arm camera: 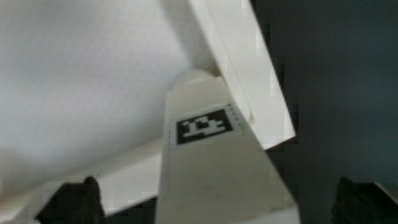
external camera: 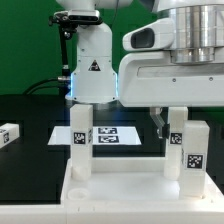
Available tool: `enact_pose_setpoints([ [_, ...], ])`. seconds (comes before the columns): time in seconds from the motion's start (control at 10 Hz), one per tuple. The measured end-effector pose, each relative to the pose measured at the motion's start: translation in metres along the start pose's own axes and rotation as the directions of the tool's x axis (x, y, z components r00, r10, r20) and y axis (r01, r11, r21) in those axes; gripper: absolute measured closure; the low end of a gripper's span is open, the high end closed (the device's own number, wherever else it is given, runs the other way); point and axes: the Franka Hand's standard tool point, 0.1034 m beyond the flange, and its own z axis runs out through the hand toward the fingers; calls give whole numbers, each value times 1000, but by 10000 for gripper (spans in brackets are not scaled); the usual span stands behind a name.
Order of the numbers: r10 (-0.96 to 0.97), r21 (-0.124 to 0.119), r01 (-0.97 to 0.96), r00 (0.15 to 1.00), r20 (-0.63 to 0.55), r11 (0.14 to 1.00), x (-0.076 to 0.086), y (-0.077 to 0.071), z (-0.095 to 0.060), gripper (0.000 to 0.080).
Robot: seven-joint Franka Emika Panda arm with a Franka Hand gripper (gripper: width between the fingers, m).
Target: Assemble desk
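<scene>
The white desk panel point(external camera: 120, 188) lies at the front of the exterior view. Three tagged white legs stand upright on it, one at the exterior view's left point(external camera: 80, 138) and two at its right point(external camera: 193, 150). My gripper point(external camera: 170, 125) hangs over a right leg, one dark finger point(external camera: 157, 120) showing beside it. In the wrist view that leg point(arm camera: 222, 165) rises between my fingertips point(arm camera: 80, 203), and my gripper point(arm camera: 217, 205) is open with a gap on each side. The panel's rim point(arm camera: 231, 50) runs beyond it. A fourth leg point(external camera: 8, 133) lies on the black table.
The marker board point(external camera: 112, 135) lies flat on the table behind the panel, between the upright legs. The robot's white base point(external camera: 90, 65) with a triangle sticker stands at the back. Black table point(arm camera: 338, 80) shows beside the panel.
</scene>
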Motion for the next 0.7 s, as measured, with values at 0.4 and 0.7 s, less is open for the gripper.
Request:
enact_pose_setpoints([
  [0.4, 143, 1, -143, 990, 2, 990, 0, 0, 1, 515],
  [0.7, 508, 22, -509, 861, 25, 861, 0, 5, 0, 514],
])
